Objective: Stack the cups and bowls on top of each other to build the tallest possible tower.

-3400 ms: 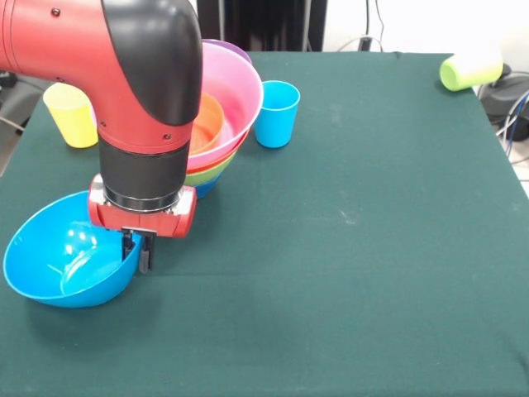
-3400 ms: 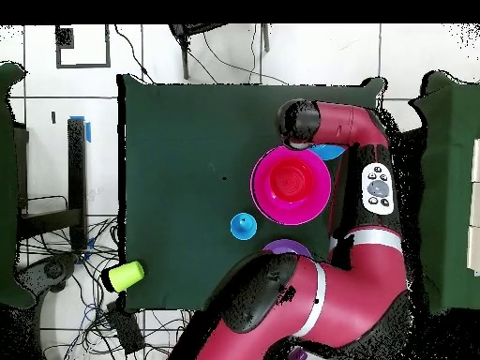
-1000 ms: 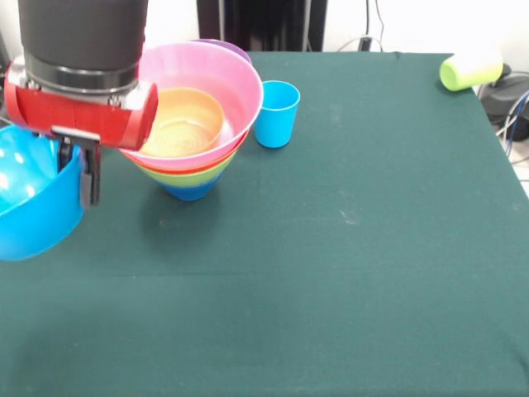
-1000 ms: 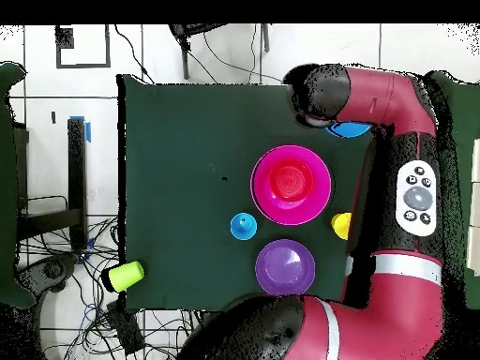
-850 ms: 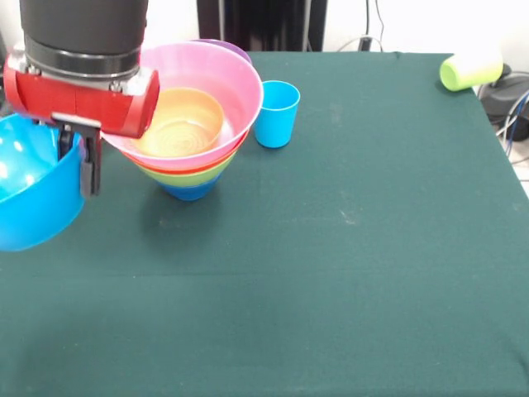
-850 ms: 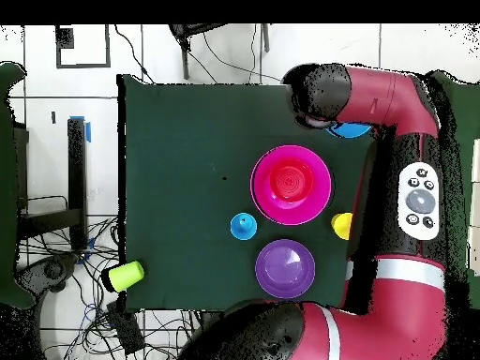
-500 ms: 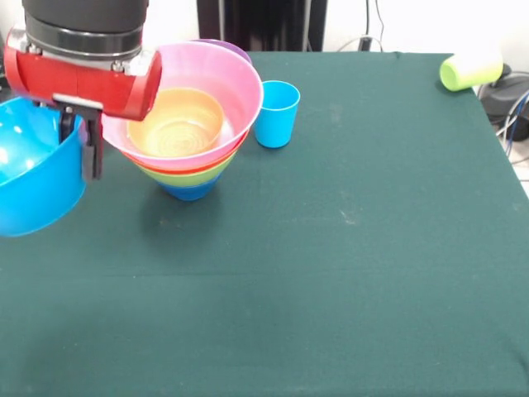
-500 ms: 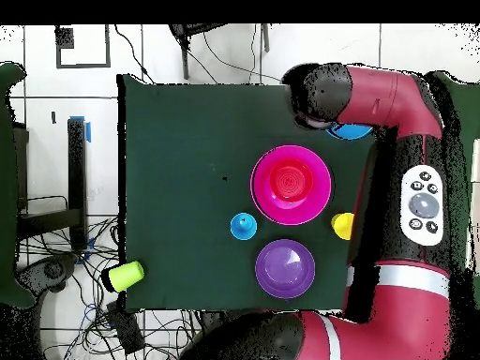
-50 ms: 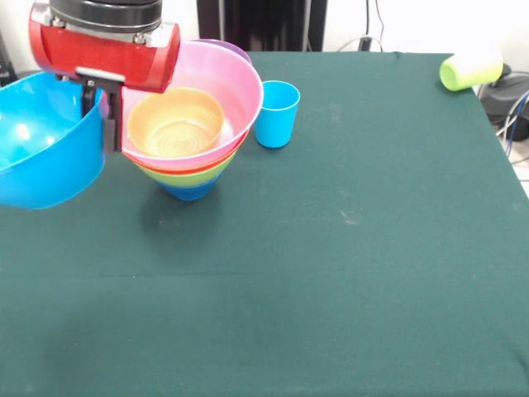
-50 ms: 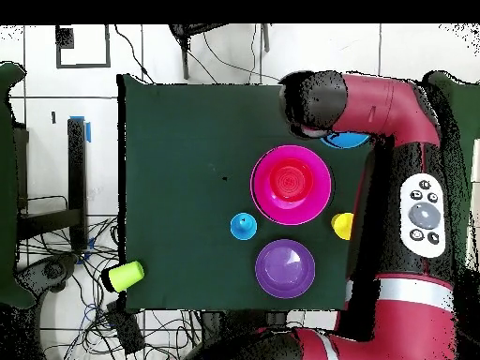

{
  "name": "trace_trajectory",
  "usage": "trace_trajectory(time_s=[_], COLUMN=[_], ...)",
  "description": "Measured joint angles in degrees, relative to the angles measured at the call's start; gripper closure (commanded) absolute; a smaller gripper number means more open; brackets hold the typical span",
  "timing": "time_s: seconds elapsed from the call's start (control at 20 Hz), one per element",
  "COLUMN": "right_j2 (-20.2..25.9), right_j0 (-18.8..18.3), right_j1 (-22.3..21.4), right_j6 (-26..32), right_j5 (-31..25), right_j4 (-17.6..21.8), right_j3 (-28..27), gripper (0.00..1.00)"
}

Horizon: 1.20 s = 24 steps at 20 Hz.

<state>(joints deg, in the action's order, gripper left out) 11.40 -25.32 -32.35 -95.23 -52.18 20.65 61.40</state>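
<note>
While the near half of the green-clothed counter (image 9: 347,273) lies bare, the fingers (image 9: 108,124) pinch the rim of the light blue bowl (image 9: 45,141), held aloft over one side edge beside the tower (image 9: 194,124); farther back, a lime green cup (image 9: 469,70) lies at the far corner, above cables on white floor tiles (image 10: 56,122).

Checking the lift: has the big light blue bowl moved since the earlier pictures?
Yes. The light blue bowl, held by the hand, has risen off the table to beside the tower's rim.
</note>
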Motion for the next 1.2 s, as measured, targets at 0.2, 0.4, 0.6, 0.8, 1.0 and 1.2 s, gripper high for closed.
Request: trace_trajectory(time_s=[0.2,0.4,0.6,0.8,1.0,1.2], right_j2=[-0.01,-0.01,-0.01,-0.01,-0.02,-0.01], right_j0=[0.00,0.00,0.00,0.00,0.00,0.00], right_j1=[-1.34,-2.56,-4.72,-6.94,-9.45,-10.81], right_j6=[0.00,0.00,0.00,0.00,0.00,0.00], right_j5=[-0.01,0.02,0.02,0.02,0.02,0.02], right_j4=[0.01,-0.11,-0.84,-1.72,-2.16,-2.23], right_j3=[2.39,4.35,7.45,10.47,13.28,14.69], gripper=[1.00,1.00,1.00,1.00,1.00,1.00])
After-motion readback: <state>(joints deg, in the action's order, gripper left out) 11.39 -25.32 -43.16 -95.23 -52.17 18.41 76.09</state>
